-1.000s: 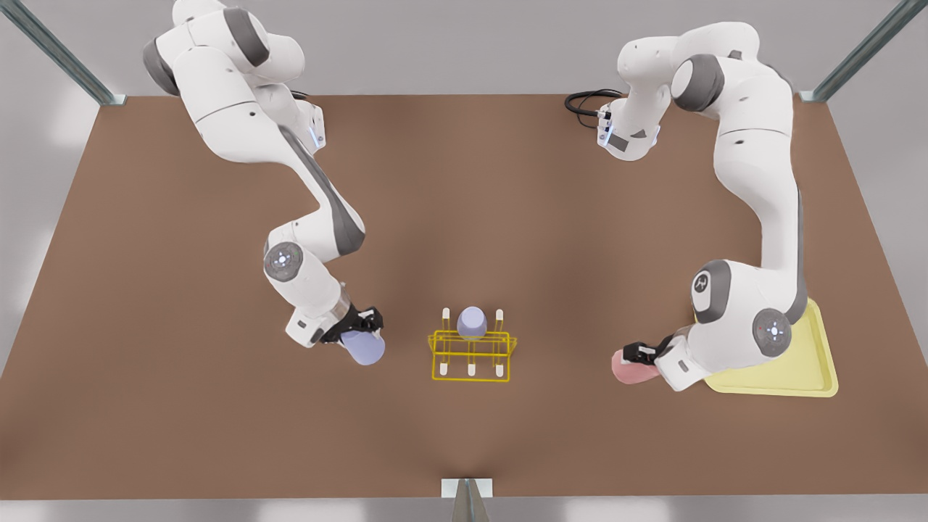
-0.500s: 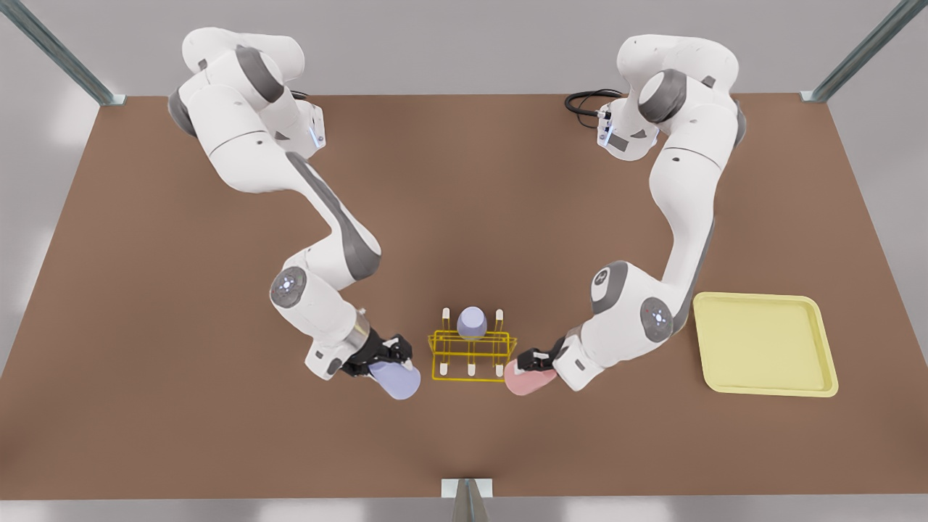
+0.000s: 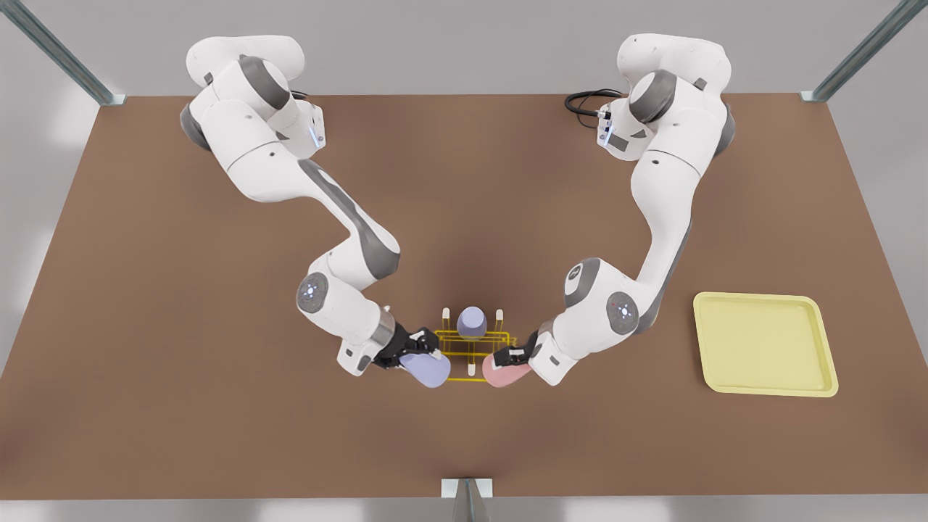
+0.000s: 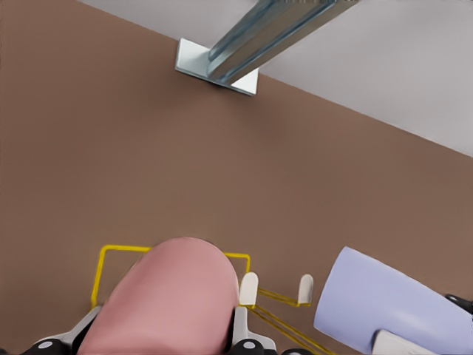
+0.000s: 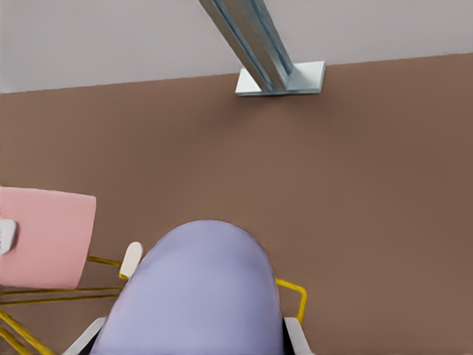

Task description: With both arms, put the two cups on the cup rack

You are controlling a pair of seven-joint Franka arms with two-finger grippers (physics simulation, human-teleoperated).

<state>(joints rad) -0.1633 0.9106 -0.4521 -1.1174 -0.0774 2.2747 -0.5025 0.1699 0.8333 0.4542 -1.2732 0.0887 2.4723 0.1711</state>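
Observation:
My left gripper [image 3: 512,356] is at the front view's right of the yellow cup rack [image 3: 473,339], shut on the salmon pink cup [image 3: 503,375], which is tilted over the rack's front corner. In the left wrist view the pink cup [image 4: 174,296] sits between the fingers, above a white-tipped peg [image 4: 249,287]. My right gripper [image 3: 418,346] is at the rack's other side, shut on a tilted lavender cup [image 3: 428,371], seen close in the right wrist view [image 5: 196,296]. Another lavender cup [image 3: 471,322] stands on the rack's back row.
A pale-yellow rimmed tray [image 3: 765,344] lies on the brown table at the front view's right. A metal post bracket [image 3: 467,489] sits at the table's near edge. Black cables [image 3: 583,101] lie by the base of the arm at the front view's right.
Both arms have swung inward with their cups. The pink cup came from beside the tray to the rack's corner. The lavender cup closed in on the rack's opposite front corner.

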